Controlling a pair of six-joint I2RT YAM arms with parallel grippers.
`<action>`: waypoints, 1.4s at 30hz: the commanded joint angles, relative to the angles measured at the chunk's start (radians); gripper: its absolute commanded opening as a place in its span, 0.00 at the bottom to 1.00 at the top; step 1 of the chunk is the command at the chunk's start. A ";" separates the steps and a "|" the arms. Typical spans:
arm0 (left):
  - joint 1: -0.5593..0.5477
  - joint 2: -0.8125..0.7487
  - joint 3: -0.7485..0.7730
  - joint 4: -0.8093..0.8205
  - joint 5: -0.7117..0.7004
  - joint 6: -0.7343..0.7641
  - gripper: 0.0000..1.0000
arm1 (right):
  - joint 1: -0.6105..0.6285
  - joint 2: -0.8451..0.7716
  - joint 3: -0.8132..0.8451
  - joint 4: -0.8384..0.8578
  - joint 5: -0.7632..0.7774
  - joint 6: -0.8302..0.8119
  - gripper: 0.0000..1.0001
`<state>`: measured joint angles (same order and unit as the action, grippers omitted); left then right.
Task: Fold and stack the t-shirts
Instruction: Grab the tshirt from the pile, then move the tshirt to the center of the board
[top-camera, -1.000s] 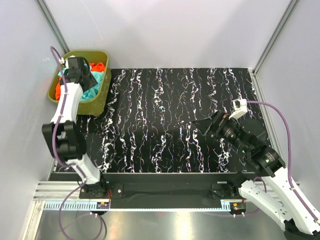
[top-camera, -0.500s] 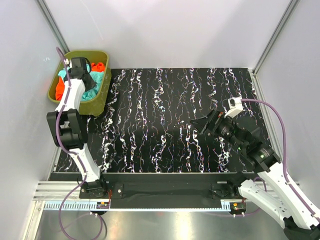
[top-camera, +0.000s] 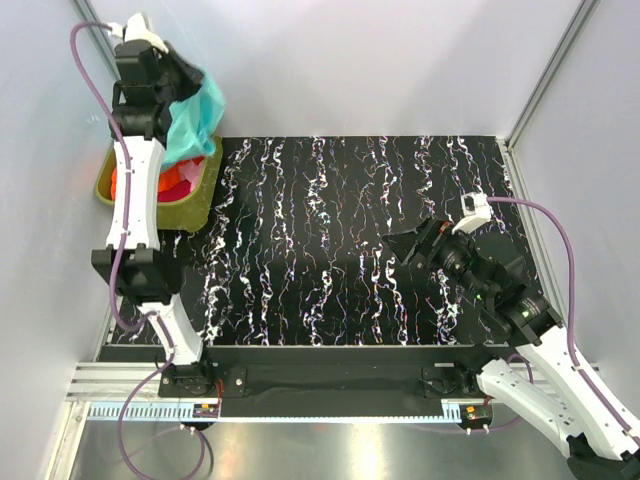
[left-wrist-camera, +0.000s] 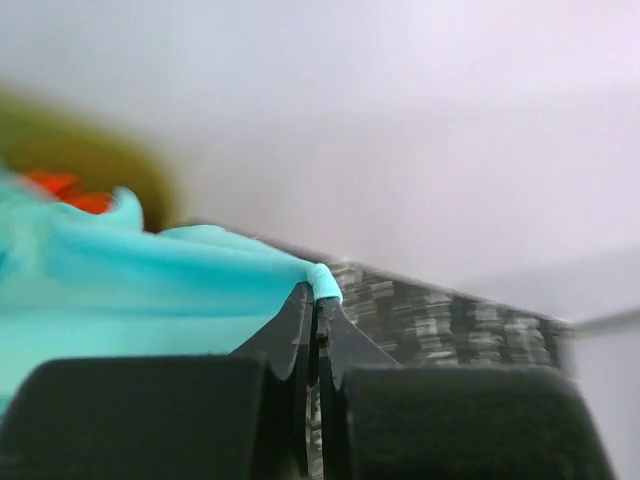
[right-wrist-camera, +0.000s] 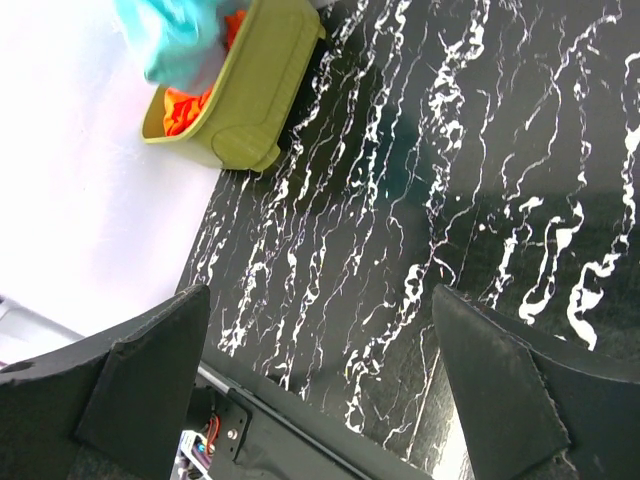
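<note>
- Top view: my left gripper (top-camera: 183, 80) is up high at the far-left corner, its jaws pinched together on the teal t-shirt (top-camera: 198, 112). The cloth hangs from it in a loose bunch over the olive tub (top-camera: 203, 196). In the tub I see the orange t-shirt (top-camera: 119, 184) and, beside it, the pink t-shirt (top-camera: 181, 180). My right gripper (top-camera: 412, 246) hovers over the right half of the black marbled table (top-camera: 320, 230), holding nothing.
- Left wrist view: the fingers (left-wrist-camera: 298, 325) meet on a small fold of the teal t-shirt (left-wrist-camera: 130, 285), which trails off to the left. A bit of orange t-shirt (left-wrist-camera: 70, 188) and the blurred tub (left-wrist-camera: 110, 165) show behind it.
- Right wrist view: the fingers (right-wrist-camera: 150, 375) stand wide apart with only table (right-wrist-camera: 420, 200) between them. Far off, the teal t-shirt (right-wrist-camera: 175, 40) hangs above the tub (right-wrist-camera: 250, 100), with the orange t-shirt (right-wrist-camera: 180, 108) inside.
</note>
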<state>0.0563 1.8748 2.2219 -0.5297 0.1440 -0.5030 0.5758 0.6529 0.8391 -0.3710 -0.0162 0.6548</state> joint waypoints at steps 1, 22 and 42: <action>-0.024 -0.175 0.015 0.250 0.141 -0.147 0.00 | 0.004 -0.010 0.002 0.055 0.024 -0.046 1.00; -0.383 -0.677 -1.225 0.654 0.351 -0.442 0.00 | 0.004 -0.107 -0.021 -0.278 0.312 0.176 0.98; -0.427 -0.760 -1.404 0.284 0.244 -0.190 0.00 | -0.004 0.485 -0.096 0.102 0.115 0.338 0.78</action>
<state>-0.3695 1.1469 0.8284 -0.2096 0.4168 -0.7322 0.5751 1.0924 0.7765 -0.4751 0.1635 0.9695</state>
